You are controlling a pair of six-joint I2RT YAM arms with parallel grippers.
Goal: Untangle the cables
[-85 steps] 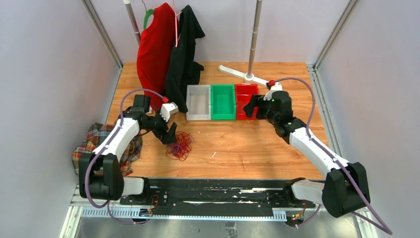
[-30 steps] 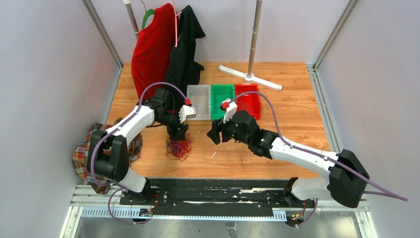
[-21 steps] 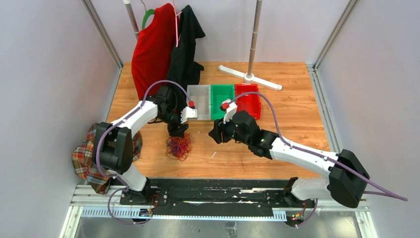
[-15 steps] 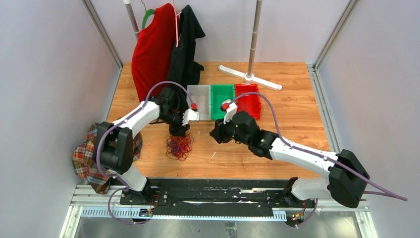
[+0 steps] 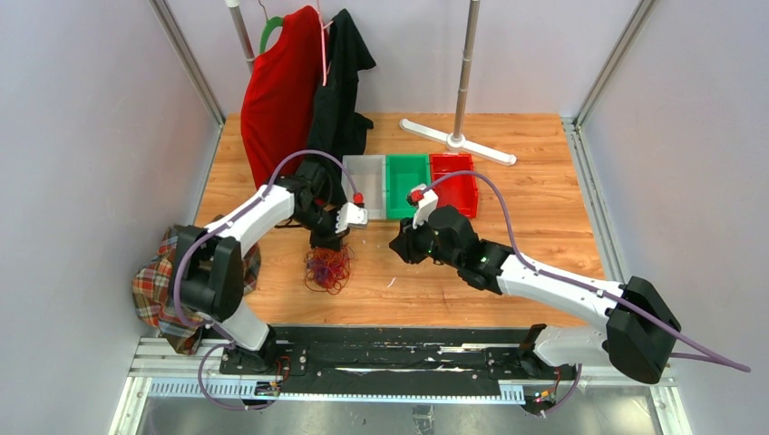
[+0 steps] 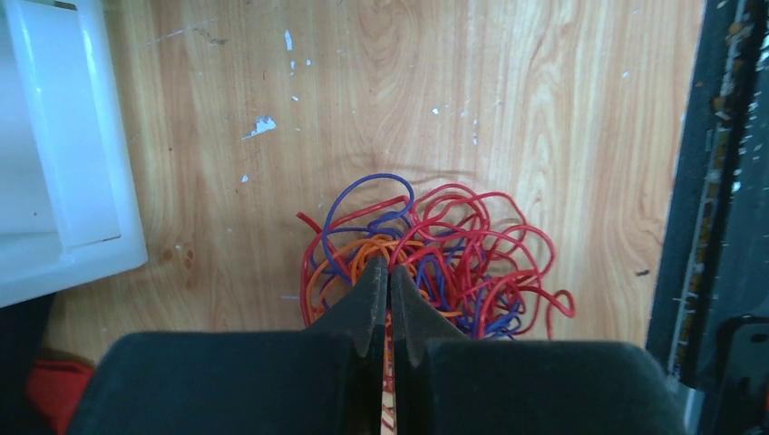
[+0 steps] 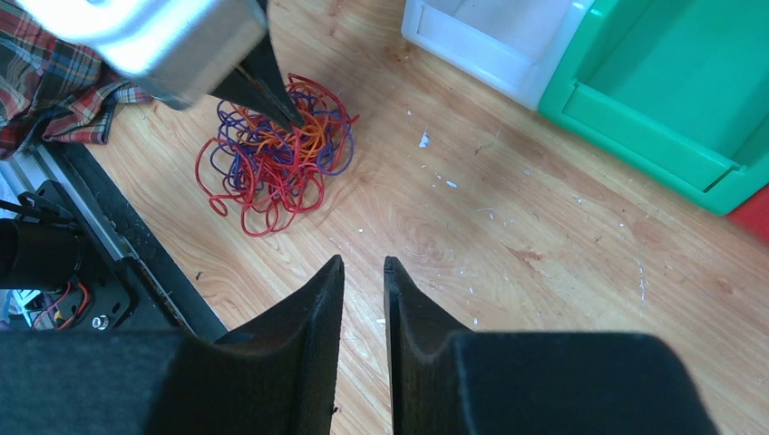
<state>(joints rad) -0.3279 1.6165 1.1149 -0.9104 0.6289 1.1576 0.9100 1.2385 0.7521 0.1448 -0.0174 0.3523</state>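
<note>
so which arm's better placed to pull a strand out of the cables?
Left. The left end effector is shut, tips right at the orange strands of the cables. The right end effector hovers over bare table, clear of the pile, jaws slightly apart.

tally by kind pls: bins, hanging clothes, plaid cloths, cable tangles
bins: 3 (white bin, green bin, red bin)
hanging clothes: 2 (red top, black top)
plaid cloths: 1
cable tangles: 1
total: 7

The cables (image 6: 444, 258) lie in one tangled heap of thin red, orange and purple curls, flat on the wooden bench (image 5: 472, 290) toward its near left, with red loops spilling outward.
</note>
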